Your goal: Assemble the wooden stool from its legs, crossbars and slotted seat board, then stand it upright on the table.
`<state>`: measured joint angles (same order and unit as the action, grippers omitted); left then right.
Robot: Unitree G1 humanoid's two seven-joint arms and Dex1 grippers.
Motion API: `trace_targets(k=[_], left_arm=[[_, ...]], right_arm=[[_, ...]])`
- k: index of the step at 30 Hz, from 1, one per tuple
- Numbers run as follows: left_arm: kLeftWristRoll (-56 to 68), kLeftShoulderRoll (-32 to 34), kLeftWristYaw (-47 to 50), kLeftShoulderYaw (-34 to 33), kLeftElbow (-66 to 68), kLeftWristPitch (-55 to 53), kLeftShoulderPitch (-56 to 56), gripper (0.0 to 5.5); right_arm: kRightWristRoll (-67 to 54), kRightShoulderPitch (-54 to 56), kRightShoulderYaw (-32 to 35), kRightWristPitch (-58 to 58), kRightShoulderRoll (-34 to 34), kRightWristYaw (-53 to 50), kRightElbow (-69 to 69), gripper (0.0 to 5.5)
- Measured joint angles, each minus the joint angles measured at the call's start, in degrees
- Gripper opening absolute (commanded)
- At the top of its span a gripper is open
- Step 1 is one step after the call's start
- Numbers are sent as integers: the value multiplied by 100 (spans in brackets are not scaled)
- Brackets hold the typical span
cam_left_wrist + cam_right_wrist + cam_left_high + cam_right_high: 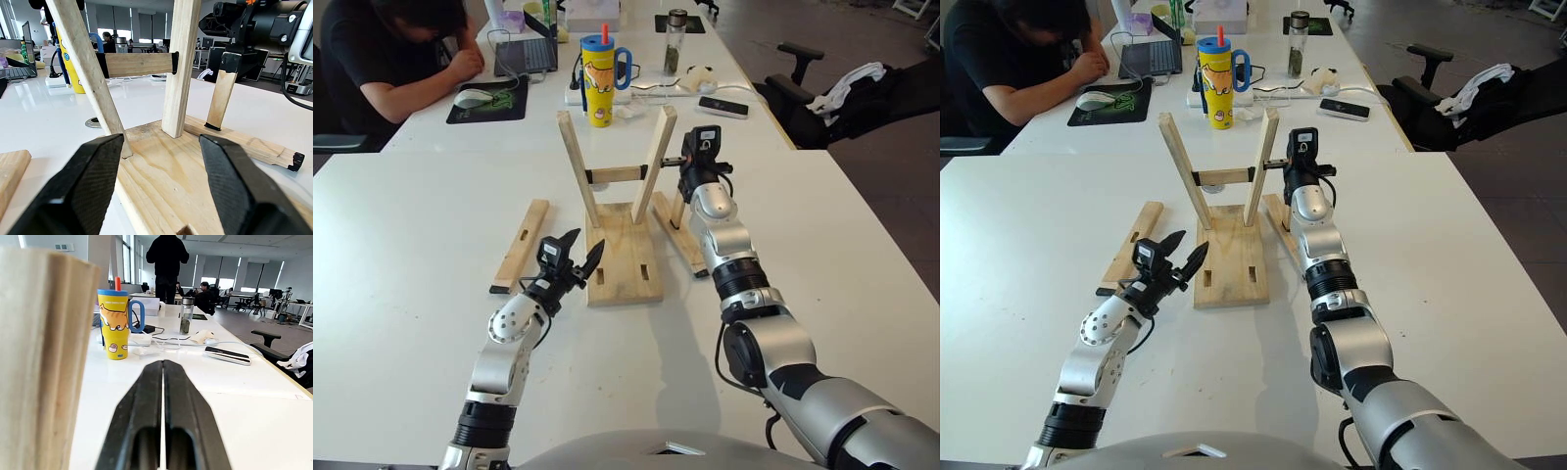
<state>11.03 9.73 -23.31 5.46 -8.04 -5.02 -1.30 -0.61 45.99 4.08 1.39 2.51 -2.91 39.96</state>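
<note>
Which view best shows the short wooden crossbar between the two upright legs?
Left wrist view: the short wooden crossbar is close and unobstructed, both dark ends meeting the upright legs. Eye views show it whole but smaller. The right wrist view looks beyond it.

Right gripper (163, 363) is pressing its two black fingers flat together, with only a thin slit showing between them. A wooden leg (44, 357) is standing upright close alongside. Farther off, a yellow mug (113, 328), a bottle (186, 316) and a flat dark device (227, 355) are sitting on the white table (254, 396).
</note>
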Motion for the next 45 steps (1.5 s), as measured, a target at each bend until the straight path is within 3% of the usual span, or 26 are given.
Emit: trace_targets(k=[8,15,17,23,30,35,41,45], left_arm=[[-5,-5,-3,8,102,37,32,287],[-5,-3,-13,7,109,47,53,287],[-5,-2,-12,3,109,46,52,287],[0,-7,-13,4,117,40,58,287],[3,10,-39,-91,118,39,108,287],[0,-27,-40,-77,131,39,118,287],[-1,-28,-48,-40,183,43,118,287],[-5,-16,-53,-33,200,41,105,287]], right_arm=[[-26,-123,90,1062,125,80,-1522,1],[35,82,99,1017,206,-88,-2434,1],[30,60,11,904,126,-89,-2324,1],[-104,-82,21,-158,-399,-25,-61,1],[-211,70,208,-243,-165,35,132,1],[-288,-78,229,427,-170,233,90,1],[-281,-384,159,1097,-59,375,-1305,1],[-40,-501,-287,388,283,803,-2930,1]])
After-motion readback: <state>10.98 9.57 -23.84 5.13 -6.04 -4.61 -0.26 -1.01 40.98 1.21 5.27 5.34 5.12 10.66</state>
